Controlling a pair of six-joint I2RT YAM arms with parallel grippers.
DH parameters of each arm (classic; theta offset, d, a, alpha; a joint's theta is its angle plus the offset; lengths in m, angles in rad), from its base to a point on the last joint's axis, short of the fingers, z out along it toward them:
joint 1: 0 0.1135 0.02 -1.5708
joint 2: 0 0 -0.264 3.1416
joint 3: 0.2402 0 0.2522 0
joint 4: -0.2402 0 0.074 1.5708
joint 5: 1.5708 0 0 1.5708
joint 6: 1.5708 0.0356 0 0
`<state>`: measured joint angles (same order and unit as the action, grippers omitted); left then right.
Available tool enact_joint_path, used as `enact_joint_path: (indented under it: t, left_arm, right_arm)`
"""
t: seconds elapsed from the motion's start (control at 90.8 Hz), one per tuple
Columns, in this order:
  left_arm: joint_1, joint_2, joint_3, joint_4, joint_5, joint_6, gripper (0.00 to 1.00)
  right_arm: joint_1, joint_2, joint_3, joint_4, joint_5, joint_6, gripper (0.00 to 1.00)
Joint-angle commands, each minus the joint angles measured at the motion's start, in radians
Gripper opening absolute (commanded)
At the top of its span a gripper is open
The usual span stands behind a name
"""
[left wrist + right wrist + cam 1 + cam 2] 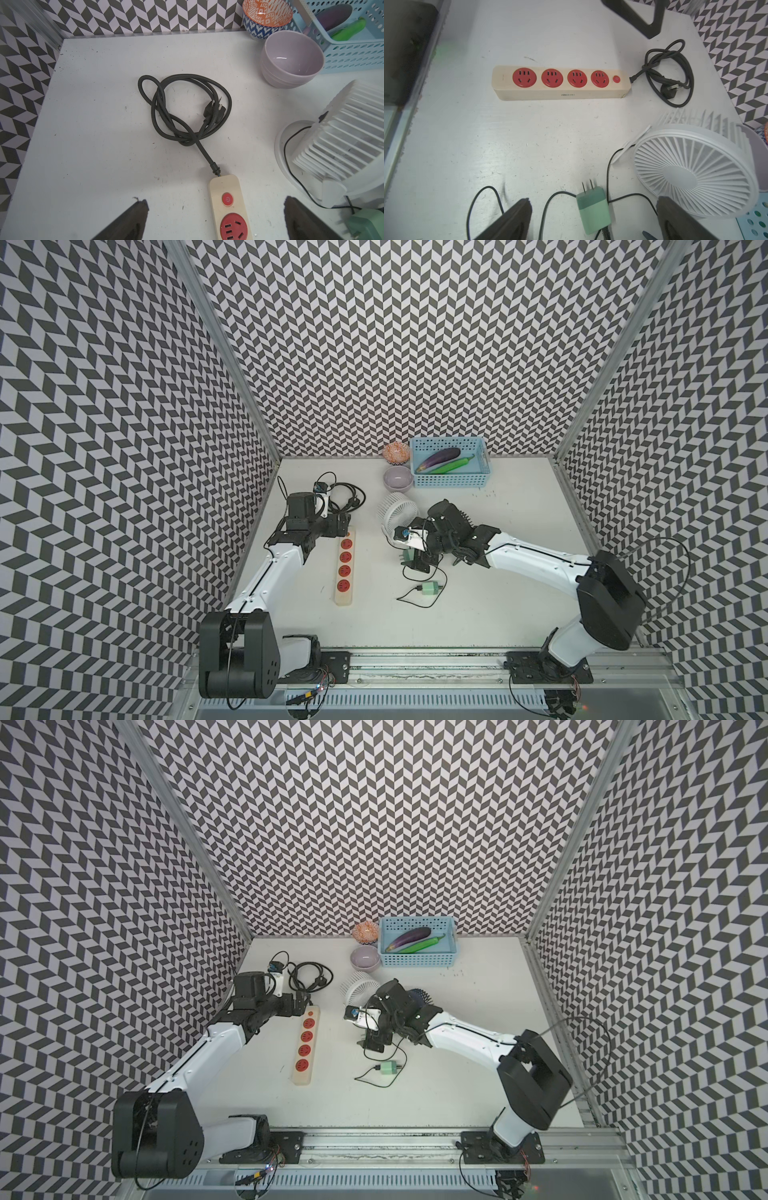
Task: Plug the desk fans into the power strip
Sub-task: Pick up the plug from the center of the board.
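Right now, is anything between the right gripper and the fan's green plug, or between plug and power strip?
Nothing visible: the green plug lies free before the open right gripper, with bare table up to the power strip.

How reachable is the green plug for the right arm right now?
Likely yes: the right gripper hangs open close by the green plug, which lies flat on the table, with only its thin cord around.

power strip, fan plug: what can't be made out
Left wrist view: power strip cut by the frame edge after one socket; green plug adapter cropped at the corner.
In a top view: right arm hides part of the desk fan and most of a dark bristly thing.
Right wrist view: strip's print too small to read.
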<state>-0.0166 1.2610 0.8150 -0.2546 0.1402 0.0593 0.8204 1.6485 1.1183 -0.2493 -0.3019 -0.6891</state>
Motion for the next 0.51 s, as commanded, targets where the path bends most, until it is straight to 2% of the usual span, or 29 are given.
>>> enact_joint_path:
  t: [0.0,0.198,0.496]
  left_arm:
    - [0.006,-0.026,-0.013,0.029,0.008,0.011,1.00]
    - [0.001,-0.035,-0.010,0.020,0.014,0.012,1.00]
    - [-0.008,-0.043,-0.021,0.034,0.014,0.010,1.00]
  right_arm:
    - [0.019,0.082,0.050,-0.092,0.040,-0.102,0.93]
    - [0.028,0.165,0.096,-0.102,0.120,-0.089,0.90]
    - [0.027,0.267,0.182,-0.138,0.154,-0.092,0.83]
